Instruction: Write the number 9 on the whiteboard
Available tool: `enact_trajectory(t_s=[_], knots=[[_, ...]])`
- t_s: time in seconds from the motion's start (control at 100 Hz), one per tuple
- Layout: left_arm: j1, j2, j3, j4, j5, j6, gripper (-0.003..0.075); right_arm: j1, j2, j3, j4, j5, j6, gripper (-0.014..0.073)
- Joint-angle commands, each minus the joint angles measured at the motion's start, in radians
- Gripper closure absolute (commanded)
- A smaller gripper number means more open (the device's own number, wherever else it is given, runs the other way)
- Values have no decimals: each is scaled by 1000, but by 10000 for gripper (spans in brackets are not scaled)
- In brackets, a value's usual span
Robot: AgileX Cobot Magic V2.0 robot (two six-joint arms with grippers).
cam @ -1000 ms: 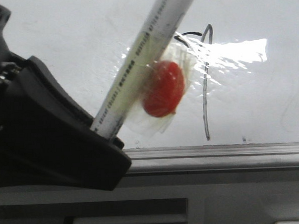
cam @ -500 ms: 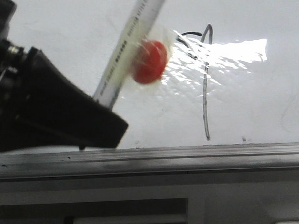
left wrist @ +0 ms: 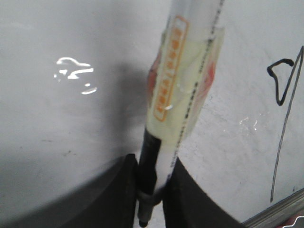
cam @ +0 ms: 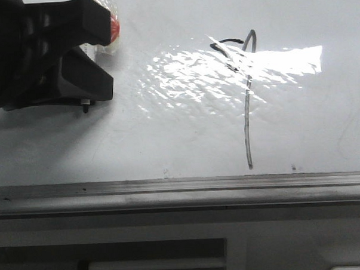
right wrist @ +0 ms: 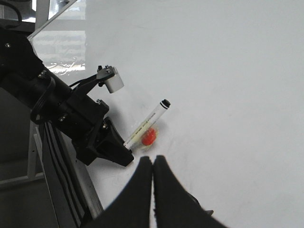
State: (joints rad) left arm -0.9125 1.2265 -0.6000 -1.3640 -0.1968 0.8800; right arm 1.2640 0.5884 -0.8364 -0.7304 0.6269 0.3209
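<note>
The number 9 [cam: 247,102] is a thin black drawing on the whiteboard [cam: 186,135]: a long near-vertical stroke with a small hooked loop at its upper left. My left gripper [cam: 100,52] sits at the far left of the front view, well away from the drawing, shut on a white marker [left wrist: 185,95]. A red piece [cam: 113,29] is taped to the marker. The left wrist view shows the black fingers [left wrist: 123,194] clamping the marker's lower end, with the number 9 [left wrist: 283,85] off to the side. My right gripper [right wrist: 153,160] is shut and holds nothing.
The whiteboard's grey metal frame edge [cam: 182,186] runs along the near side, with a dark panel below it. Strong glare [cam: 225,64] lies across the board around the loop. The left arm [right wrist: 57,109] stands over the board's edge [right wrist: 80,180] in the right wrist view.
My left gripper has moved up and to the left with the marker, away from the drawn stroke. The drawing itself looks the same.
</note>
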Motion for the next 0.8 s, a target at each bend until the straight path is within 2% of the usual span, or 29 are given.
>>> enact_trajectory(t_s=[0.0, 0.41, 0.49, 0.59, 0.64, 0.71, 0.79], knots=[[4, 21, -26, -14, -100, -8, 741, 5, 0, -34, -49, -52, 11, 650], [4, 56, -42, -43, -140, -8, 729, 5, 0, -34, -49, -40, 31, 650], [4, 56, -42, -43, -142, -8, 653, 5, 0, -34, -49, -40, 48, 650], [4, 56, -42, -45, -147, -8, 497, 5, 0, -34, -49, -40, 52, 650], [4, 56, -42, -53, -154, -8, 446, 5, 0, -34, -49, -40, 56, 650], [4, 56, -42, -58, -161, -8, 413, 5, 0, -34, -49, -40, 56, 650], [4, 56, -42, -60, -164, -8, 412, 5, 0, -34, -49, -40, 56, 650]])
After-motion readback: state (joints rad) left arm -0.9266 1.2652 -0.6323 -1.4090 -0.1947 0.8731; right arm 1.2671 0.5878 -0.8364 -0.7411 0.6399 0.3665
